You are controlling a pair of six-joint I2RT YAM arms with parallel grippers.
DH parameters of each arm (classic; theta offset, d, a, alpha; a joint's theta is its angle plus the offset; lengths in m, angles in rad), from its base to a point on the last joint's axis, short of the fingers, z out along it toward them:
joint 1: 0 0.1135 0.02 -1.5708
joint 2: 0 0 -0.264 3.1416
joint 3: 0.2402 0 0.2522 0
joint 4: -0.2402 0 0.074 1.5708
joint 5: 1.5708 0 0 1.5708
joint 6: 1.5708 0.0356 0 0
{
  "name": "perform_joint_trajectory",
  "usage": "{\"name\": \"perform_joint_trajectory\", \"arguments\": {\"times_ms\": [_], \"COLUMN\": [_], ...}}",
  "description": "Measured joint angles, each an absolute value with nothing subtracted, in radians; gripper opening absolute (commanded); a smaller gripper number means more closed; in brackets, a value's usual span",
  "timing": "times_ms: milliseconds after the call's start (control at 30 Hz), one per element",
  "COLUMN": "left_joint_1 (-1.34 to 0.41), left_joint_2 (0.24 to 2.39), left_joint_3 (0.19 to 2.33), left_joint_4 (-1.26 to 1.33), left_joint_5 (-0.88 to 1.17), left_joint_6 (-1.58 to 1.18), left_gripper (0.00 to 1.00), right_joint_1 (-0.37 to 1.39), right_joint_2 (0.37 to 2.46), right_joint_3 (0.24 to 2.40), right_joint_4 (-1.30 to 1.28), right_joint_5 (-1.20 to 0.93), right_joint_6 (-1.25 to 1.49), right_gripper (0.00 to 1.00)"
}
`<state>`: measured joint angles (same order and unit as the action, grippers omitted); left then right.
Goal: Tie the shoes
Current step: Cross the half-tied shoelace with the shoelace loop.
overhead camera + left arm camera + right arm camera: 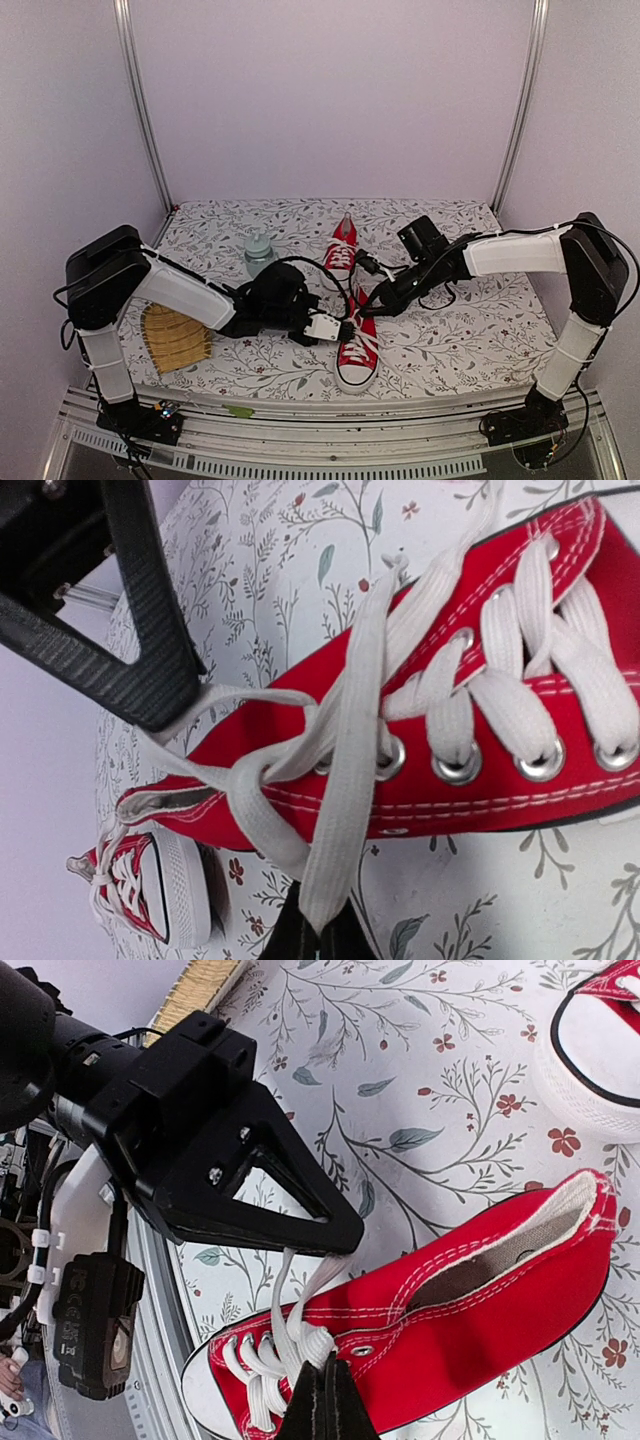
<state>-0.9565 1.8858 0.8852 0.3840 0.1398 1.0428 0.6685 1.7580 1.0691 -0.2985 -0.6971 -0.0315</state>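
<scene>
1. The white flat laces looked soft, limp and light. They seemed best pinched near their free ends, as the light shoe could drag along.
2. The small red canvas sneaker, with its white rubber toe cap, lay at the middle of the floral-cloth desk, toe toward 6 o'clock. Its mate lay at its 12 o'clock.
3. The left claw, reaching from 9 o'clock, was clamped on one strand. The right claw, from 2 o'clock, was clamped on another.
</scene>
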Motion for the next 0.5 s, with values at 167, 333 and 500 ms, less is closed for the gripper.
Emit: {"name": "perform_joint_trajectory", "arguments": {"times_ms": [167, 333, 500], "left_joint_1": [-0.965, -0.97, -0.97], "left_joint_2": [1.885, 1.85, 1.784], "left_joint_3": [0.887, 0.899, 0.91], "left_joint_4": [0.371, 0.302, 0.271], "left_joint_5": [0.147, 0.213, 0.316], "left_joint_6": [1.031, 0.979, 0.896], "left_gripper": [0.46, 0.69, 0.74], "right_joint_1": [0.669, 0.669, 0.669], "right_joint_2": [1.745, 1.744, 1.744], "right_joint_3": [1.061, 1.059, 1.059], "right_joint_4": [-0.3, -0.309, -0.311], "right_joint_5": [-0.691, -0.691, -0.691], "right_joint_6": [-0.032, -0.043, -0.052], "right_gripper": [0.01, 0.01, 0.01]}}
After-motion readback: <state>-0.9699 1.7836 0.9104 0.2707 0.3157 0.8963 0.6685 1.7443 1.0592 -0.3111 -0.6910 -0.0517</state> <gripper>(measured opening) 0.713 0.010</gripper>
